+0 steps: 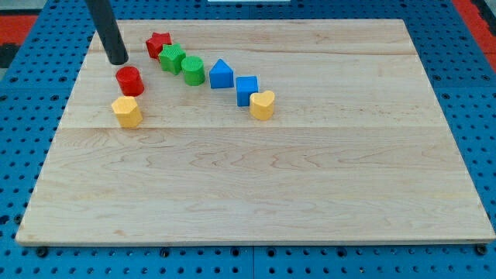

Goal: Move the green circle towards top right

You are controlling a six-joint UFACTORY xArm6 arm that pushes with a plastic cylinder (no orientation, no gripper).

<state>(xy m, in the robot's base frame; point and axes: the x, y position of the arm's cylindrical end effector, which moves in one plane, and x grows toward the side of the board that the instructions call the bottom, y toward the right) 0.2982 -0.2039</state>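
The green circle (193, 70) stands on the wooden board (310, 170) in the upper left part, between a green star (172, 58) on its left and a blue triangle block (221, 74) on its right. My tip (118, 60) is at the view's upper left, well to the left of the green circle and just above a red cylinder (129, 80). It touches no block that I can tell.
A red star (158, 43) lies above the green star. A yellow hexagon block (126, 111) sits below the red cylinder. A blue cube (246, 89) and a yellow heart (263, 104) lie right of the blue triangle. Blue pegboard (465, 77) surrounds the board.
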